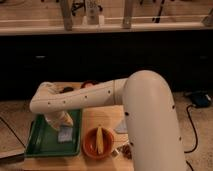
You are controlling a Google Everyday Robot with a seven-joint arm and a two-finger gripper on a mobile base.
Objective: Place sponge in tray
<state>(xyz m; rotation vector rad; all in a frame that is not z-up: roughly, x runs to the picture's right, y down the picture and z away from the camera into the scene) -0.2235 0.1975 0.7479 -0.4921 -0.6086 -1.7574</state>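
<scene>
Gripper: positioned over the green tray, in the tray's right half, pointing down. Whether it is clenched or released cannot be told, because the wrist housing covers it.

Sponge: pale blue-grey block, directly at the gripper's 6 o'clock, touching or just under it. It lies inside the tray outline, near the right wall. Contact with the tray floor cannot be confirmed.

Arm: white, extends from the gripper toward 3 o'clock, then bends into a large elbow at the right.

Tray: rests on the left end of the wooden table.

Orange bowl: at the tray's 3 o'clock, just beside it, holding a yellow item.
</scene>
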